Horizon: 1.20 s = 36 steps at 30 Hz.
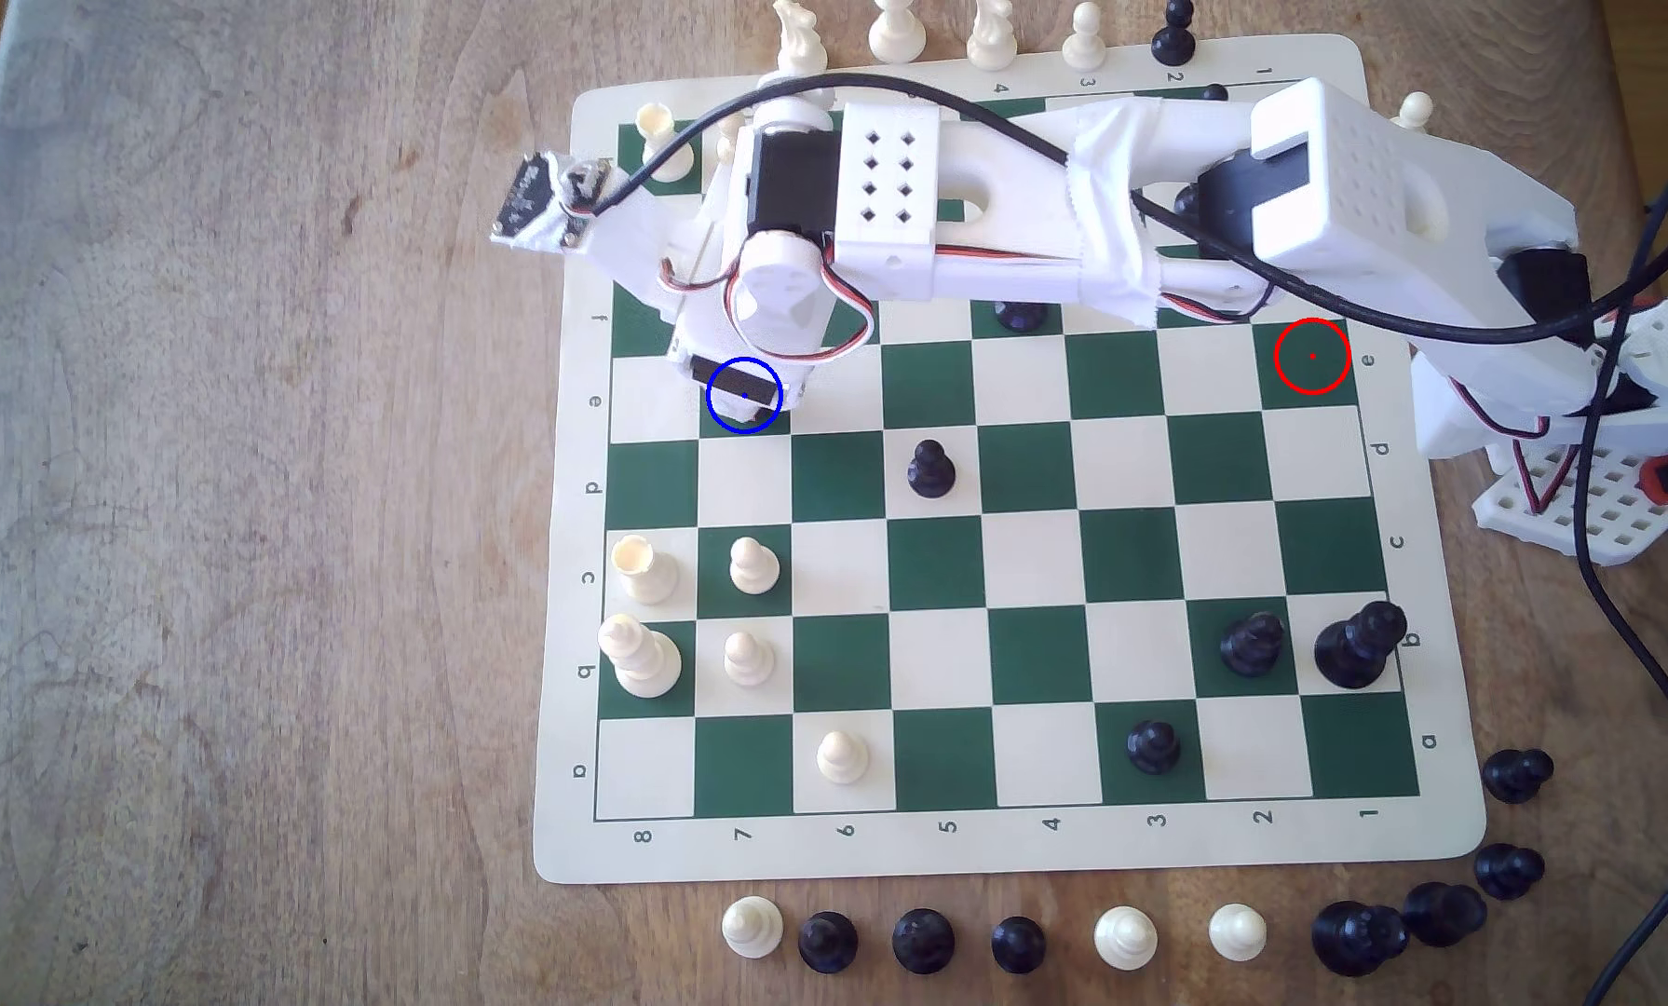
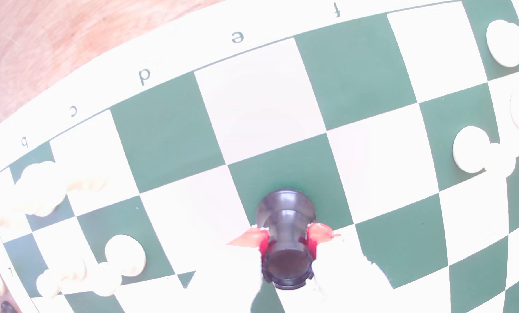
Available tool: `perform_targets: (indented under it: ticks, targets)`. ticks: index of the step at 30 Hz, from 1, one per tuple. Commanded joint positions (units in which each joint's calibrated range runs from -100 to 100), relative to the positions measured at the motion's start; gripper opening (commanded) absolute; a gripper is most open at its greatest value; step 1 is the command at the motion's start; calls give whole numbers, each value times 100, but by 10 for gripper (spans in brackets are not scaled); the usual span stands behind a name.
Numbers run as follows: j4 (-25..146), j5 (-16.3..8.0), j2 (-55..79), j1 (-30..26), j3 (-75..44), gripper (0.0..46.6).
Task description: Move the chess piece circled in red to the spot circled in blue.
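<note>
One gripper [image 2: 286, 240] clasps the black chess piece [image 2: 286, 237] over the blue-ringed spot [image 1: 744, 422], row "e", column "7".

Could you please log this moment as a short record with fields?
Rook: black, upright, held between the gripper's red-padded fingers, its base over a green square in the wrist view
Gripper: shut on the rook
Spot: blue-ringed green square, under the arm's wrist in the exterior view
Red ring: green square at the exterior view's right, with no piece on it
Contact with board: cannot tell whether the rook's base touches
Nearest black piece: black pawn on a white square, to the exterior view's right of the spot
</note>
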Motion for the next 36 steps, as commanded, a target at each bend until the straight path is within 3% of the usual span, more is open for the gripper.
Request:
perform_targets:
  ticks: [1,25,31,36]
  targets:
    - [-246,-10,-213,59,271,3]
    - [-729,-59,-204,114,453,6]
    - [-746,-112,-247,145,507,118]
    - [-721,-127,-349,169,525,158]
